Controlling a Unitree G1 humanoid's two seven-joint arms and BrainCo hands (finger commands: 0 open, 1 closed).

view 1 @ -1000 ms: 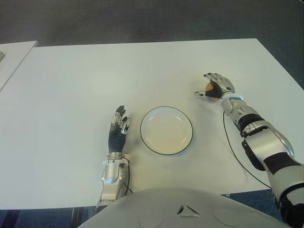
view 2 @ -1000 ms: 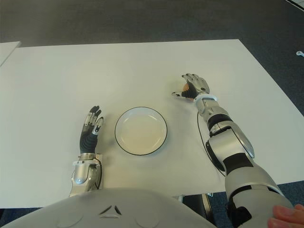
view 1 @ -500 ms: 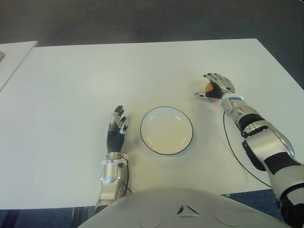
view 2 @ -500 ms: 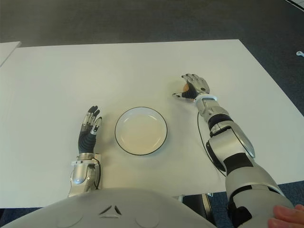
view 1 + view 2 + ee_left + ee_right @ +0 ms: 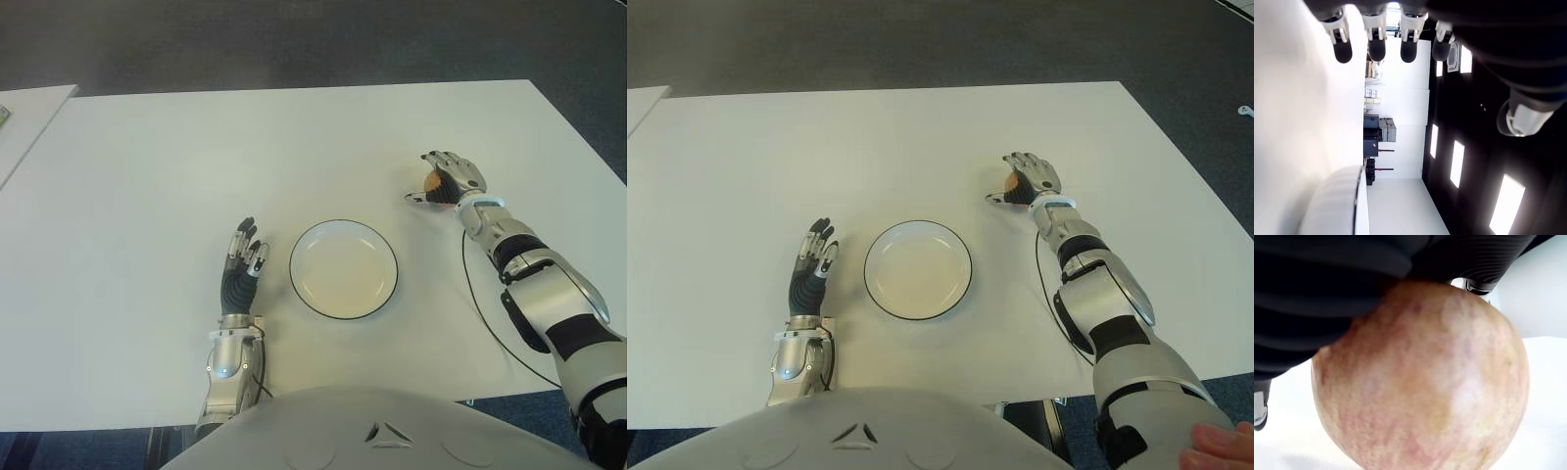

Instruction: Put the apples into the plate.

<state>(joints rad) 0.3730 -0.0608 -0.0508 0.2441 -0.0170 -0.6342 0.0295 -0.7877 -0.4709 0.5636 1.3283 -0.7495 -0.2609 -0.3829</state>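
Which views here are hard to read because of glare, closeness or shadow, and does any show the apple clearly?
Right wrist view: the apple fills the picture under the right hand, its dark fingers shadowed. Left wrist view: the left hand looks across a glaring white table. Eye views: evenly lit, the plate plain.

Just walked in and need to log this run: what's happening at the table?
The robot's right hand is starting to close around a reddish-yellow apple on the white table, off to the right of the round white plate with a dark rim. The plate holds nothing yet. The left hand shows just left of the plate, fingers open and holding nothing.
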